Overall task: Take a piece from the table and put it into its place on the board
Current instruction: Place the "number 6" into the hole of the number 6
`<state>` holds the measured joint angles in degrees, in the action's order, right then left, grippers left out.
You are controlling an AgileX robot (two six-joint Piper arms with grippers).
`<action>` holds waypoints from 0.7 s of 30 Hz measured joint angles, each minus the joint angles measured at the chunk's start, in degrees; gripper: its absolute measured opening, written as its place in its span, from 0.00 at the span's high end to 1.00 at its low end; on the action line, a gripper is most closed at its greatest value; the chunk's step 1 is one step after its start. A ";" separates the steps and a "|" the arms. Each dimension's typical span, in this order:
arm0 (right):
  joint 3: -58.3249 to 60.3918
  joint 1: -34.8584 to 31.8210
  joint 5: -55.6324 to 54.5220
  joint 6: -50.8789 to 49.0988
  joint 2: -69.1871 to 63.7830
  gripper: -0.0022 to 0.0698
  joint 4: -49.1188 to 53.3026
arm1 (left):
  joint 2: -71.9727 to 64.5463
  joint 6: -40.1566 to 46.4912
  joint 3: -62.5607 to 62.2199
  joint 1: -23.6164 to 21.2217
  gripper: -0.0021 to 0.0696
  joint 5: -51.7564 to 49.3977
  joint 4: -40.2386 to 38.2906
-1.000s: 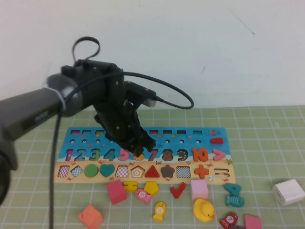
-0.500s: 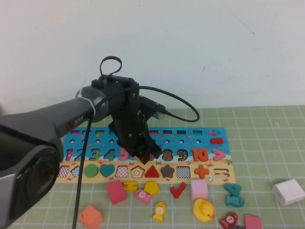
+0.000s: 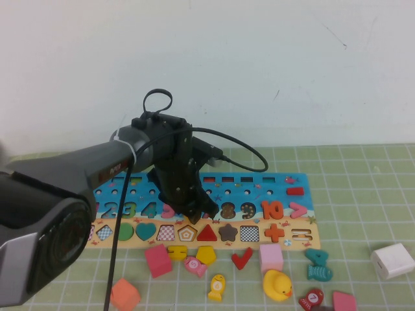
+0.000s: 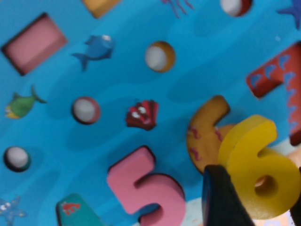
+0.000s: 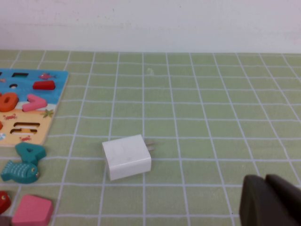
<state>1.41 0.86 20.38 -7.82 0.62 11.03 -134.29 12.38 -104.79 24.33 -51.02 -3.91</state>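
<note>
The board (image 3: pixel 259 188) lies across the green mat, blue with a number row and a tan shape strip. My left gripper (image 3: pixel 198 212) hangs low over the number row between the 5 and the 7. In the left wrist view my left gripper (image 4: pixel 258 207) is shut on the yellow 6 (image 4: pixel 258 165), held tilted just above the empty 6-shaped recess (image 4: pixel 203 136), beside the pink 5 (image 4: pixel 146 188). The 6 is hidden by the gripper in the high view. My right gripper (image 5: pixel 265 200) is shut and empty over bare mat; it is outside the high view.
Loose pieces lie in front of the board: a pink block (image 3: pixel 157 260), a yellow fish (image 3: pixel 216 287), a yellow duck (image 3: pixel 277 285), a red tick (image 3: pixel 242 258), a teal 4 (image 3: pixel 318 262). A white charger (image 3: pixel 392 260) sits at the right, also in the right wrist view (image 5: pixel 127 157).
My left arm has reached further over the board, and its gripper has shifted slightly right and toward the board's near side, lower over the 6 place. The right side is unchanged.
</note>
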 joint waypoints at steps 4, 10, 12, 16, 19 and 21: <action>0.00 0.00 0.00 0.00 0.00 0.97 0.00 | 0.00 -2.33 0.00 0.00 0.59 1.15 0.99; 0.00 0.00 0.00 0.00 0.00 0.97 0.00 | 0.00 -4.40 0.00 0.00 0.59 1.76 2.16; 0.00 0.00 0.00 0.00 0.00 0.97 0.00 | 0.00 -5.15 0.00 0.00 0.59 2.00 2.96; 0.00 0.00 0.00 0.00 0.00 0.97 0.00 | 0.00 -5.56 0.00 0.00 0.59 2.44 3.91; 0.00 0.00 0.00 0.00 0.00 0.97 0.00 | 0.00 -6.08 0.00 0.00 0.59 2.55 3.91; 0.00 0.00 0.00 0.00 0.00 0.97 0.00 | 0.00 -6.22 0.00 0.00 0.59 2.54 3.91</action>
<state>1.41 0.86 20.38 -7.82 0.62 11.03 -134.29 6.16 -104.79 24.33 -48.48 0.00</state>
